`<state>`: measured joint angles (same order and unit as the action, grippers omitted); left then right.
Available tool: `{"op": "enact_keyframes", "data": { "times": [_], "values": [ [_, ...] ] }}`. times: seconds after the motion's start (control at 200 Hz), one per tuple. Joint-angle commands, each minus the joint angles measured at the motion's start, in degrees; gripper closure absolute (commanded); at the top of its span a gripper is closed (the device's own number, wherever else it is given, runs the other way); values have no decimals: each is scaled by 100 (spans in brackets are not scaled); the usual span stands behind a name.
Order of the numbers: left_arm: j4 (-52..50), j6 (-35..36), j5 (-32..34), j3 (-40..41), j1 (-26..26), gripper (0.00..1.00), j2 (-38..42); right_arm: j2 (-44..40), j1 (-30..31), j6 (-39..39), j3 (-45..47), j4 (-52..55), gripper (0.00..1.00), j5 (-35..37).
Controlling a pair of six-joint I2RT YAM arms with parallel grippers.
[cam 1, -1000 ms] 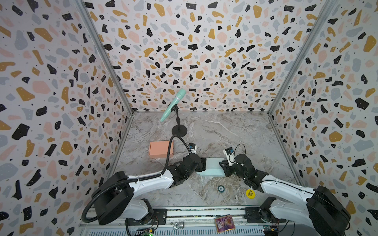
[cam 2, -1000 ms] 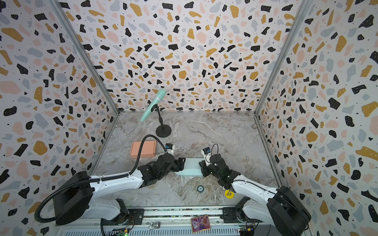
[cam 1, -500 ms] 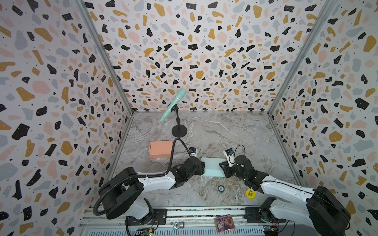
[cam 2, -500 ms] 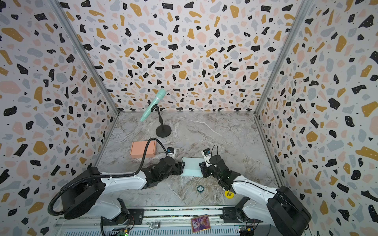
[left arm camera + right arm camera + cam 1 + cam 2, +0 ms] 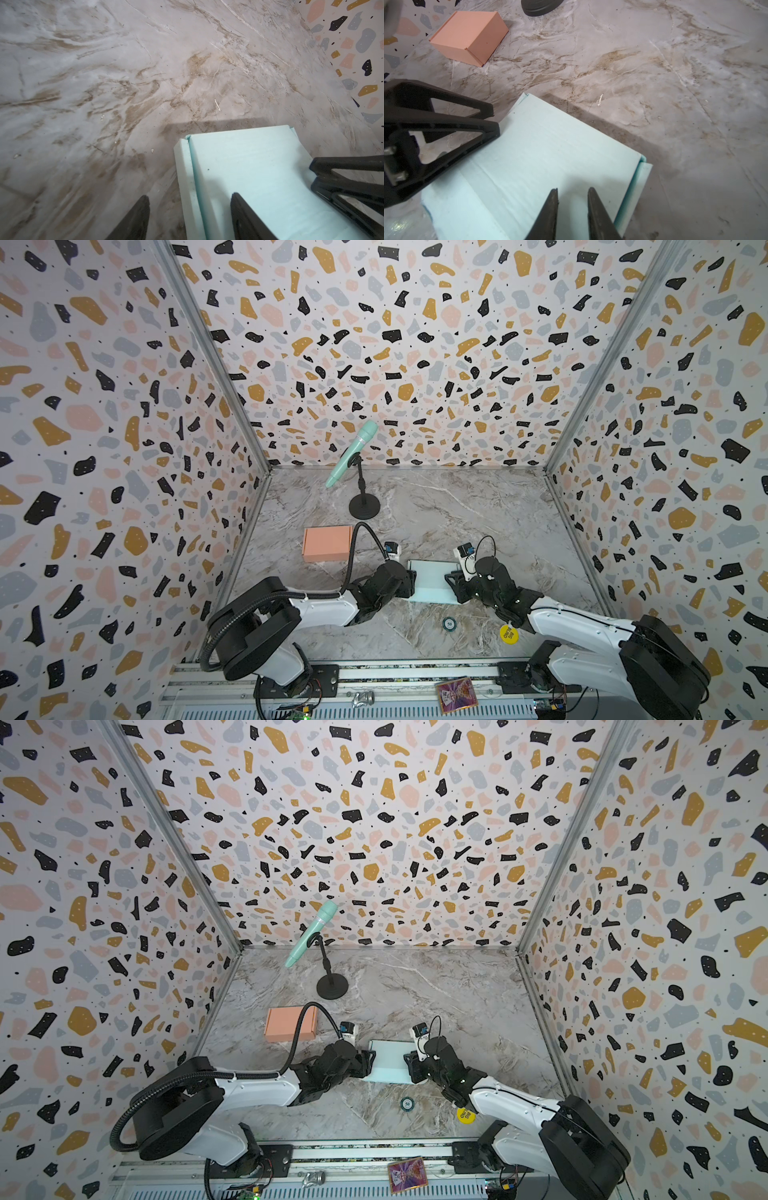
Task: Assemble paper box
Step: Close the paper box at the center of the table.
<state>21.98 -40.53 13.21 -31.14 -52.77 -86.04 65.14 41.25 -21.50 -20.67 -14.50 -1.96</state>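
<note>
Left gripper (image 5: 188, 216) jaws open, straddling the mint paper box's (image 5: 249, 170) side wall; right gripper (image 5: 572, 209) jaws slightly apart over its lid. Box sits on the table (image 5: 436, 510) between them. Looks light, crushable; I'd grip edges.

Counter (image 5: 145, 72): marble-look surface, grey with brown veining, dull sheen, scuffed and gritty in places. Mint box (image 5: 542, 158): matt paperboard, faintly ribbed like fine corrugated card, creases showing. Salmon box (image 5: 471, 35): the same matt card, smooth faces, crisp edges. Fingers (image 5: 247, 216): black moulded plastic, matt, slightly grainy. Arm shells (image 5: 328, 608): white plastic, mildly glossy. Walls (image 5: 395, 344): printed terrazzo pattern, flat finish. Front rail (image 5: 395, 672): bare metal, brushed look.
</note>
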Motion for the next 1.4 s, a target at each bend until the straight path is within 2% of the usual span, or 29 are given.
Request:
{"op": "enact_keyframes", "data": {
  "times": [0.0,0.255,0.385,0.576,0.861,1.232,1.397],
  "values": [
    [87,-30,-109,134,22,37,-83,-120,-28,-219,41,166,64,-38],
    [156,-34,-119,213,25,38,-119,-698,-492,-620,246,237,38,-515],
    [153,-5,-145,197,14,39,-156,-846,-768,-748,348,211,32,-914],
    [201,2,-205,187,11,39,-211,-759,-885,-790,404,64,34,-1340],
    [313,-47,-240,257,-10,41,-268,-521,-876,-720,470,-25,41,-1587],
    [387,-54,-256,297,-25,43,-365,-435,-773,-655,546,121,44,-1150],
    [447,-69,-250,342,-29,43,-400,-623,-496,-676,499,318,45,-601]
  ]
}}
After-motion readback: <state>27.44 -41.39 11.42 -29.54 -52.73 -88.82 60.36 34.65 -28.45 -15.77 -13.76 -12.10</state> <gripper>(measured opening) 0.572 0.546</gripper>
